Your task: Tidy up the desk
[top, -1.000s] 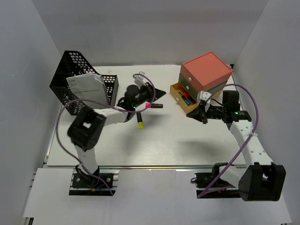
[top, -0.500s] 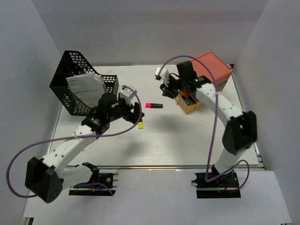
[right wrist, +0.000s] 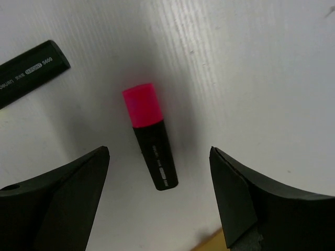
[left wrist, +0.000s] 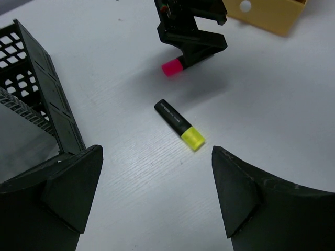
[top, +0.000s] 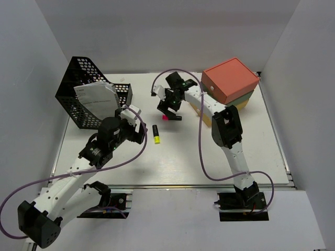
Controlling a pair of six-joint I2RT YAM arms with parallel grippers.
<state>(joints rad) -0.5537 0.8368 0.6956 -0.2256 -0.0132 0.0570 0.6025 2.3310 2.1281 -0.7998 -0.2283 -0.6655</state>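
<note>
The white desk (top: 209, 157) carries a yellow-capped highlighter (top: 156, 134) and a pink-capped highlighter (top: 168, 118), both with black bodies. My left gripper (top: 141, 130) is open just left of the yellow highlighter (left wrist: 179, 124), which lies ahead of the wide-spread fingers (left wrist: 157, 157) untouched. My right gripper (top: 167, 111) hovers open directly over the pink highlighter (right wrist: 150, 136), its body lying between the two fingers (right wrist: 159, 154) without contact. In the left wrist view the right gripper (left wrist: 191, 31) partly covers the pink highlighter (left wrist: 172, 66).
A black mesh file basket (top: 86, 97) holding papers stands at the back left. The coral, green and yellow drawer box (top: 230, 78) sits at the back right, its yellow drawer (left wrist: 272, 15) pulled out. The yellow highlighter (right wrist: 31, 70) lies near the pink highlighter.
Both grippers went from shut to open. The right gripper swung from the drawer box leftward to above the pink highlighter. The left gripper drew back toward the basket side.
</note>
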